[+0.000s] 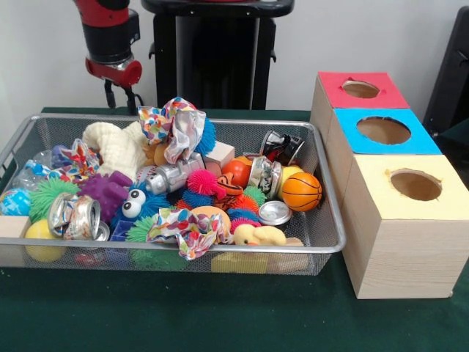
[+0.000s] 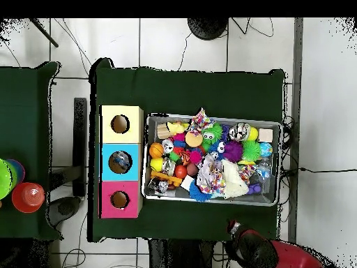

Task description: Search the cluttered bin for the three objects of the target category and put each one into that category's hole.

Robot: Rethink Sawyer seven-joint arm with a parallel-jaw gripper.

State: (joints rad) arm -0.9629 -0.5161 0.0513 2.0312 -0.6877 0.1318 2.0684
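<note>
While my black gripper (image 1: 122, 97) hangs upper left of front view behind silver wire mesh bin (image 1: 326, 220), it's open and empty. One crinkly clear plastic bottle with blue-white label (image 1: 33, 174) lies at bin's left end, half under patterned paper wad (image 1: 79, 159); other two not made out. Best descend straight, grip mid-body. Bin crammed: crushed metal can (image 1: 73, 216), orange ball (image 1: 301, 191). Three-hole box (image 1: 381, 132) stands right

1 bin (image 1: 333, 242), 3 boxes (image 1: 399, 235), 1 basketball (image 1: 301, 191).
</note>
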